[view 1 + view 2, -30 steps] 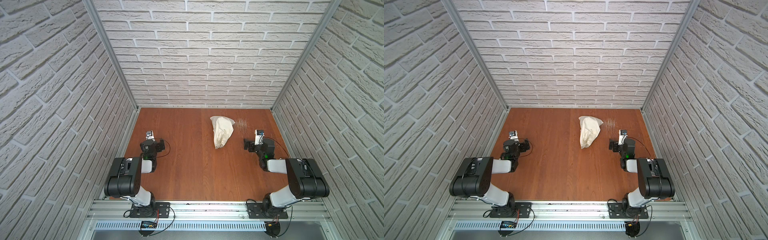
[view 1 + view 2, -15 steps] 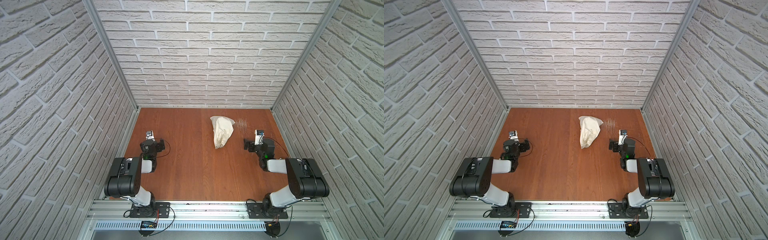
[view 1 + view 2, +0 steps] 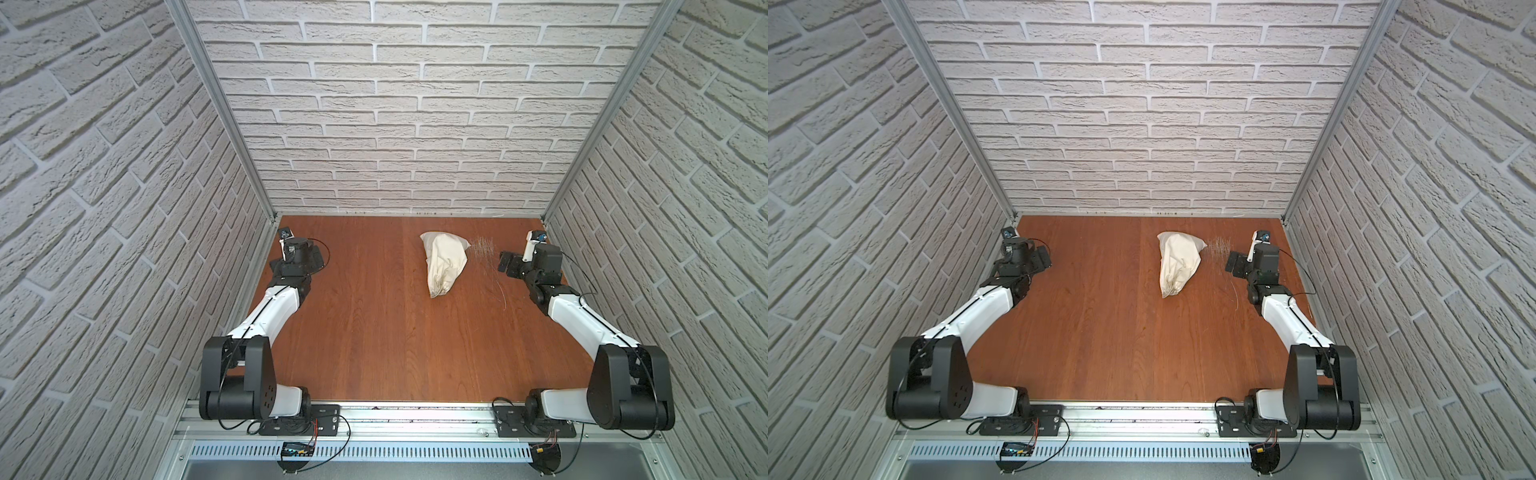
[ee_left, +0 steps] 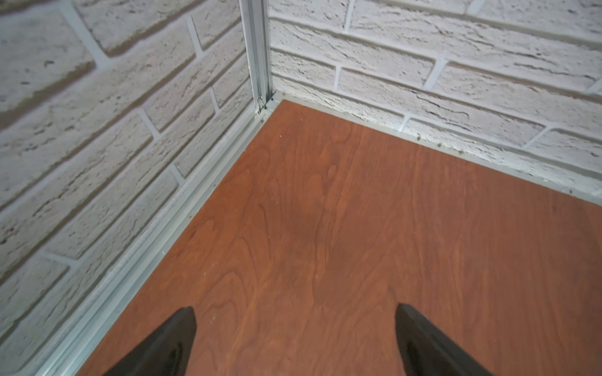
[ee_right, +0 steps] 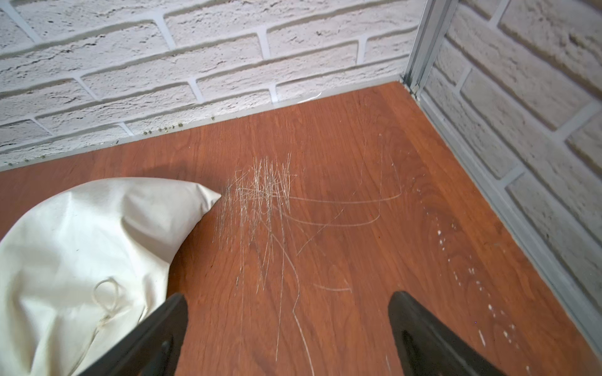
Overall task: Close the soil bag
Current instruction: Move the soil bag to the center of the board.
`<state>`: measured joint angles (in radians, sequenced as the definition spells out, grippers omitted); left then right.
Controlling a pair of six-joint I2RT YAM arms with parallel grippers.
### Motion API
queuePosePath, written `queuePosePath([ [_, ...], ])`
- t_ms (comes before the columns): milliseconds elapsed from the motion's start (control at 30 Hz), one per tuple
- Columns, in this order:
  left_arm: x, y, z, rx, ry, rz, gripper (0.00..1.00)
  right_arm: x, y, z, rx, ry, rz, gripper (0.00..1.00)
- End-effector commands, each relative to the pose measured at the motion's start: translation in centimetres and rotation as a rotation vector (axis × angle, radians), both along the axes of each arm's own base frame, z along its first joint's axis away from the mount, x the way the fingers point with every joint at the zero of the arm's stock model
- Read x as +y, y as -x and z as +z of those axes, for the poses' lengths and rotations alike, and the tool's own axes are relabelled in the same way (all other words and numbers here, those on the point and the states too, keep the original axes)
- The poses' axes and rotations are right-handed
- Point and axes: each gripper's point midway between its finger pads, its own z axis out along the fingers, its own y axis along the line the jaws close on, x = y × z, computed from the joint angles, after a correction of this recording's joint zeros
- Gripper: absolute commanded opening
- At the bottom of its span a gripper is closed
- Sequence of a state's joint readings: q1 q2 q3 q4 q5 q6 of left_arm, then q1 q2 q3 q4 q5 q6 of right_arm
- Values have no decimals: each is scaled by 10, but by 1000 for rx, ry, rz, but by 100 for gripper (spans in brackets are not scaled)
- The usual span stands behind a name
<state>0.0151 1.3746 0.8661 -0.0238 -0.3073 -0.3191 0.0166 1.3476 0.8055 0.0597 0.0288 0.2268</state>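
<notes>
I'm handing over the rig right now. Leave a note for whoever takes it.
Left pincer: open, empty, near the far left corner of the table.
Right pincer: open, empty, beside the soil bag, not touching it.
Bag lies on its side, right of centre, neck toward the robot; cord lies loose on the cloth.
Done: nothing. Left to do: grip the cord and draw the neck shut.

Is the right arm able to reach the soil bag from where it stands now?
Probably yes: the right gripper is open and empty, the soil bag lies close beside it, and only scratched table shows between them.
</notes>
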Motion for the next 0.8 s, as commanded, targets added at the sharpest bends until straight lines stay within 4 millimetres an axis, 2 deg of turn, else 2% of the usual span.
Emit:
queuePosePath([
  [0,-30,10,2,37,147,-94,98,24,29,-24,181,-60,45,100],
  [200,-79,14,23,41,224,-242,98,75,51,-16,256,-29,195,100],
  [367,-123,28,38,37,213,-379,99,103,69,-21,311,-12,283,99],
  [600,-169,53,47,39,302,-534,98,128,92,-16,284,-21,381,99],
  [767,-190,73,51,27,369,-612,99,139,98,-13,272,-22,447,99],
])
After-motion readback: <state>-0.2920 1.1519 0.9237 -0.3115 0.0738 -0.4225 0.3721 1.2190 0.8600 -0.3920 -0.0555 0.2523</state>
